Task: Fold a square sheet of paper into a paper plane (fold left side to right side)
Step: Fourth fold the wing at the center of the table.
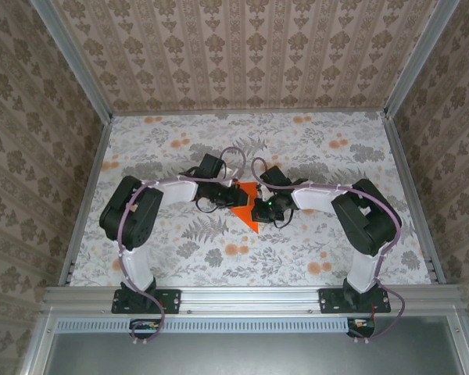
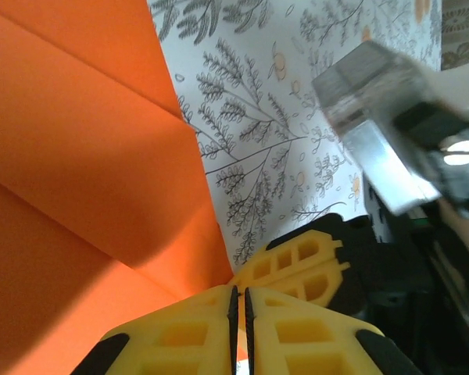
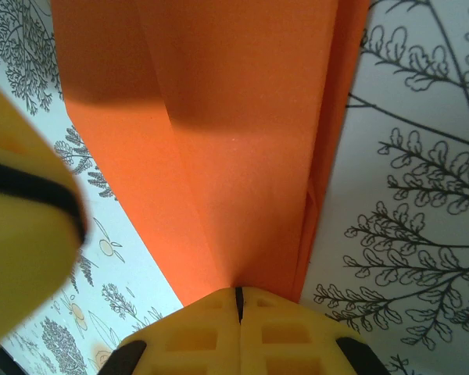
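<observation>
Paper in the top view: the orange paper (image 1: 248, 205) lies mid-tabletop (image 1: 180, 258) between the left end effector (image 1: 221, 199) and right end effector (image 1: 261, 209), both touching it. Its tip points toward the bases, with open room all round.
Left wrist: left end effector (image 2: 238, 308) is pressed together at the paper's corner, and the sheet spreads left.
Right wrist: right end effector (image 3: 238, 301) pinches the paper's edge, long axis straight ahead.

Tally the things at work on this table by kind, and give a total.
Orange paper: 1
Robot arms: 2 (left arm, right arm)
Total: 3
</observation>
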Available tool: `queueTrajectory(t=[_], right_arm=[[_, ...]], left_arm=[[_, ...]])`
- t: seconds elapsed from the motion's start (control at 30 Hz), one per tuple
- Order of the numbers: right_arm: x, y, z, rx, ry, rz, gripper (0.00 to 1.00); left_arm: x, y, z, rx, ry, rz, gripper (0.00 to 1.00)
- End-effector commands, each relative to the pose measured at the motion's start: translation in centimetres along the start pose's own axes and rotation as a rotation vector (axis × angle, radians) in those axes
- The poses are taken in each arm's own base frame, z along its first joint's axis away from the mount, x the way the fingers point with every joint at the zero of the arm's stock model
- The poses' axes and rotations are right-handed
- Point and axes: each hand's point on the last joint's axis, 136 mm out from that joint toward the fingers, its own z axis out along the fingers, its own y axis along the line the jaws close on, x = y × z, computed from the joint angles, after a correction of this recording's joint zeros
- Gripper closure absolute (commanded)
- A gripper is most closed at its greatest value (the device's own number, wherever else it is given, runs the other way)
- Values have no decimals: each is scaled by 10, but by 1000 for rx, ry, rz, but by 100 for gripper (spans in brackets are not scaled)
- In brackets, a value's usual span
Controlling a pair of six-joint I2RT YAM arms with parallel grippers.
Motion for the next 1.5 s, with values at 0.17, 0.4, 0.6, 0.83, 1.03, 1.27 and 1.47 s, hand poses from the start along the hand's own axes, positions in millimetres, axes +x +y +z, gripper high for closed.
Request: queueTrajectory(t=[0.17,0.4,0.6,0.83,1.03,1.27,1.47], right_arm=[[46,-56,16,219,158,73,100],[48,-58,17,228,166,73,100],[49,-61,16,244,168,69,100],[51,-63,16,250,173,71,100],[53,-64,16,250,177,72,100],[54,-64,17,244,178,72,100],[53,-63,17,238,174,73,100]], left_arm=[[9,3,19,27,56,-17,86],[17,19,27,-13,83,-38,86],[15,41,29,-130,79,-42,87],[2,63,22,-220,33,-59,87],[-18,64,18,-203,-3,-60,87],[-33,62,14,-192,-21,-55,87],[-38,61,9,-197,-31,-53,86]])
